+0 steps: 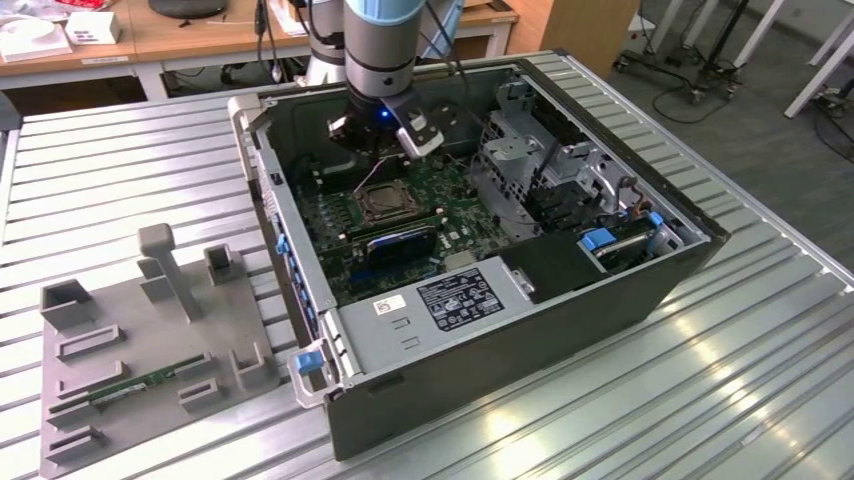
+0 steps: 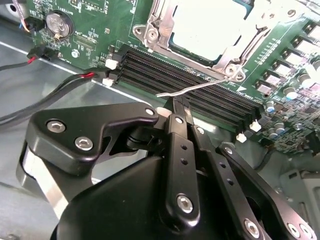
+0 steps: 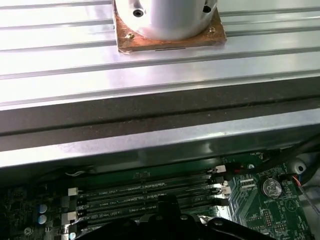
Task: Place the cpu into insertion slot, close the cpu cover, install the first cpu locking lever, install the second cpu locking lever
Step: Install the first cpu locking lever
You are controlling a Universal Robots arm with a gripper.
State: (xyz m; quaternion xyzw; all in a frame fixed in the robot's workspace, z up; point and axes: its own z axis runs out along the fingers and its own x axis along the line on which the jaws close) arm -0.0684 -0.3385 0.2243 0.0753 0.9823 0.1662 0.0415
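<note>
Two narrow fingers (image 2: 176, 112) of the end effector (image 2: 181, 104) are pressed together with no gap. Their tips are held at the thin locking lever (image 2: 200, 86), which runs along the side of the insertion slot (image 1: 383, 203) that faces the memory slots (image 2: 150, 69). The wire is not pinched between them. The cpu (image 2: 210, 25) is already seated in the insertion slot and the cpu cover (image 2: 159, 20) is laid down around its pale face, so the lever is judged to be the work in hand. In the exterior view the end effector (image 1: 380, 135) is held inside the computer case (image 1: 534, 330), directly above the insertion slot. The case is rested on the ribbed desk (image 1: 747, 380).
</note>
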